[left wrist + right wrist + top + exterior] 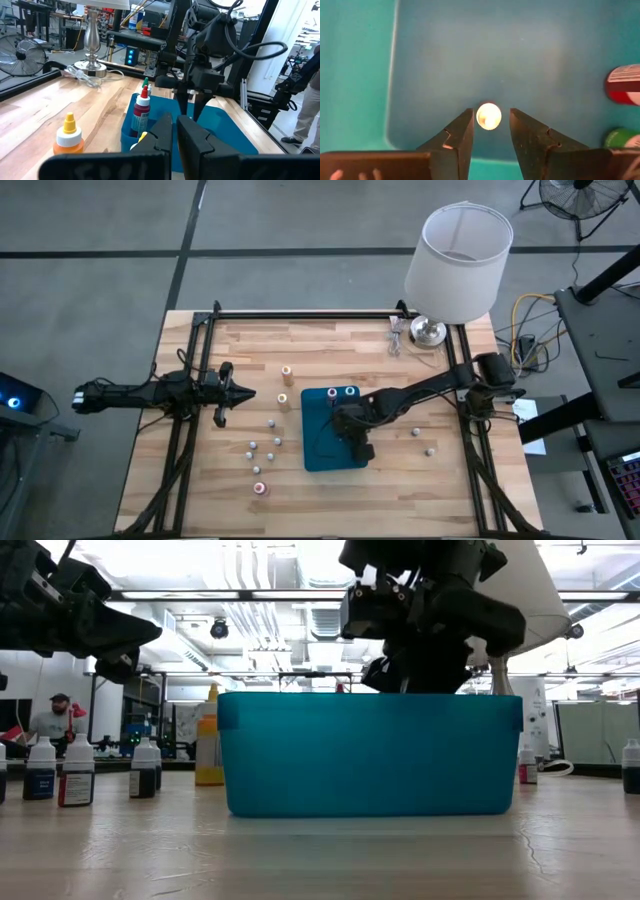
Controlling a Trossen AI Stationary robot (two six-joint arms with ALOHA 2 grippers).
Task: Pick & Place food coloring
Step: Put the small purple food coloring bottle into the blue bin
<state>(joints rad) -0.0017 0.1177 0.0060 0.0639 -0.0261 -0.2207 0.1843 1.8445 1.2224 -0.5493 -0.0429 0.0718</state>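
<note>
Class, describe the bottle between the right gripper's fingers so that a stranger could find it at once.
Start at the teal tray mid-table. Inside it, the right gripper points down, open, around one small bottle. It stands alone on the bare floor with a white cap; its neighbours, red-capped and green-capped, sit at the tray's wall.

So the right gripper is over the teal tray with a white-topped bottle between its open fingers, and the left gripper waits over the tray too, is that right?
Not quite: the left gripper waits over bare table left of the teal tray, as the high view shows. The rest holds: the right gripper is over the tray, its fingers open either side of a white-topped bottle.
</note>
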